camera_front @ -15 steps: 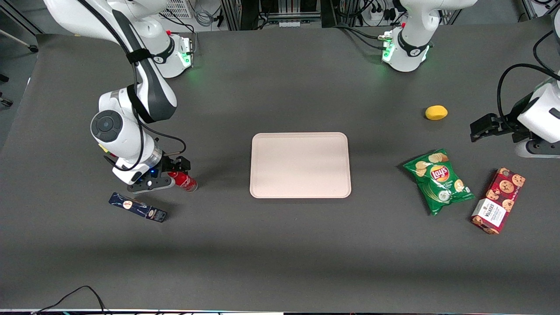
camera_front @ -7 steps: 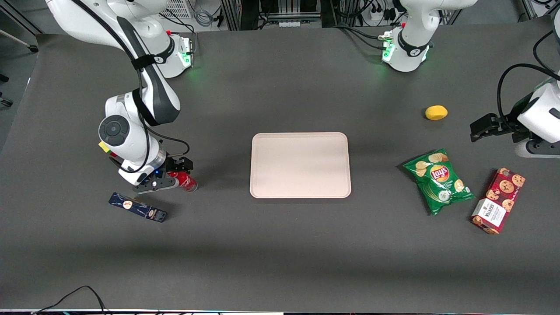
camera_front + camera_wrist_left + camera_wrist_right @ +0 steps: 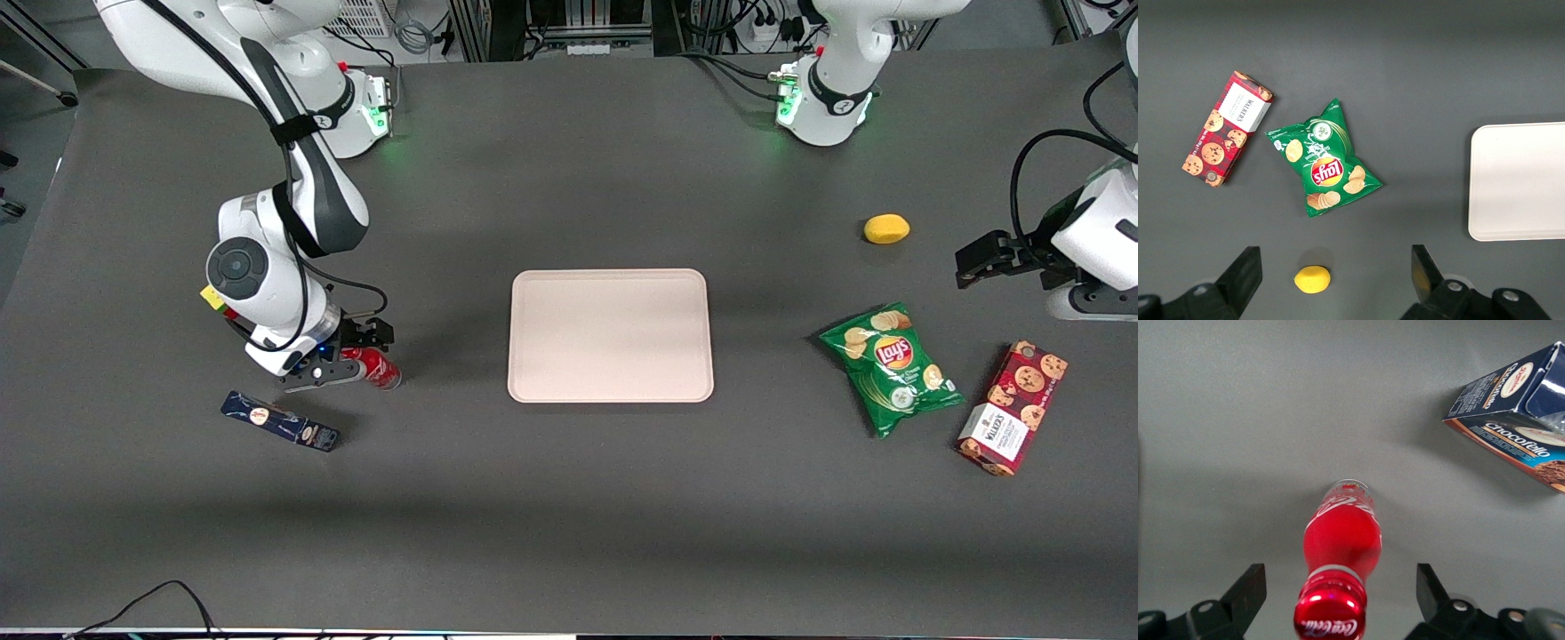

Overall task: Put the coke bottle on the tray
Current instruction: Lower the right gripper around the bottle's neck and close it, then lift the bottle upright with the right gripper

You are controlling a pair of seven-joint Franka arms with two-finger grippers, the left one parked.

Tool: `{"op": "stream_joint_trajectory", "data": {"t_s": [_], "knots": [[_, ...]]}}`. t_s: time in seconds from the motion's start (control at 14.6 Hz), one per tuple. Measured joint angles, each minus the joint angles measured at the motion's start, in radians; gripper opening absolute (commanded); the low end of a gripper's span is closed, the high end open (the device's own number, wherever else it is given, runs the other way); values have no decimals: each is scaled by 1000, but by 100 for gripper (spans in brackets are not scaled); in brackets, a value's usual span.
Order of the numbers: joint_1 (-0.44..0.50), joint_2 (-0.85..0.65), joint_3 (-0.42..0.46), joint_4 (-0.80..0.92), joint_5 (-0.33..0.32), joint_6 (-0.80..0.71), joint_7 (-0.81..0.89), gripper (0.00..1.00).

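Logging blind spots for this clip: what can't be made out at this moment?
- Front view: the arm's wrist covers the cap end of the coke bottle and most of the tool.
- Right wrist view: the tool straddles the bottle with fingers wide apart, their back ends cut off by the edge; the dark blue box is cut off too.
- Left wrist view: the tray is cut off.

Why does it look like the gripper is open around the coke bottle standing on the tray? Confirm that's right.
One thing is wrong: the coke bottle stands on the dark table, not on the tray, which sits apart from it toward the parked arm's end. The front view shows this. The gripper is indeed open, its fingers either side of the bottle in the right wrist view.
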Motion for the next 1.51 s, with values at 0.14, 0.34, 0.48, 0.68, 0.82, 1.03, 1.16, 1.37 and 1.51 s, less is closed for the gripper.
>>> {"op": "stream_joint_trajectory", "data": {"t_s": [0.14,0.34,0.48,0.68,0.82,1.03,1.16,1.37,1.51], "knots": [[0,0,0,0,0,2,0,87],[0,1,0,0,0,6,0,56],[0,3,0,0,0,7,0,33],[0,6,0,0,0,8,0,0],[0,6,1,1,0,8,0,0],[0,6,1,3,0,8,0,0],[1,5,6,22,0,-8,-1,0],[4,-2,10,152,11,-188,-1,0],[7,-22,10,253,18,-300,-1,0]]}}
